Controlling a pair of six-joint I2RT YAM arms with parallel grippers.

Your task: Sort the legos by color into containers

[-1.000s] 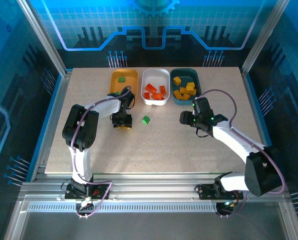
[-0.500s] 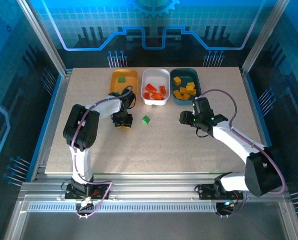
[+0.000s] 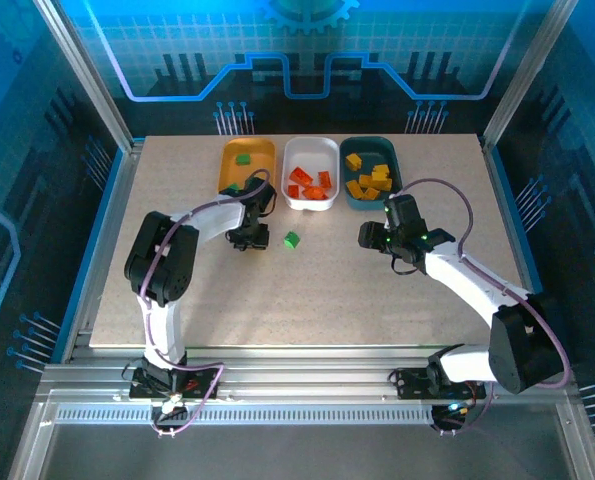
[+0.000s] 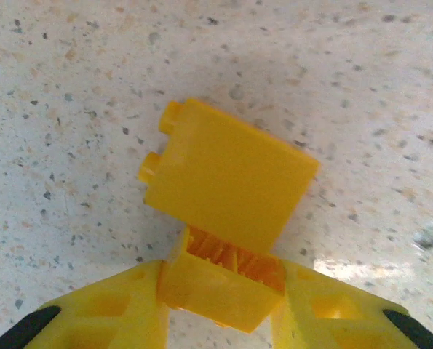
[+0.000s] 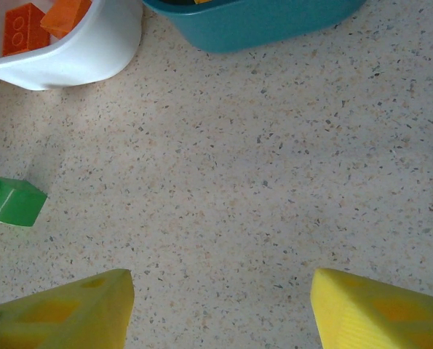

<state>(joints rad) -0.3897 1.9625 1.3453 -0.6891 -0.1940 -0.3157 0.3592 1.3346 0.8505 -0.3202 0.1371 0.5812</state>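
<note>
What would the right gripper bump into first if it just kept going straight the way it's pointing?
Likely the bare table, as the open right gripper points mostly down at it. Depth is unclear.

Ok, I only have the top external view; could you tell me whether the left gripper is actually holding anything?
Observer: Yes, the left gripper is shut on a small yellow plastic brick, hollow underside toward its wrist camera.
Operator: Just the one brick?
Observer: A second, larger yellow brick sits against it, studs toward that view's left edge; whether they are joined, I cannot tell.
Operator: And the right gripper?
Observer: The right gripper is open, with bare speckled table between its fingers.
</note>
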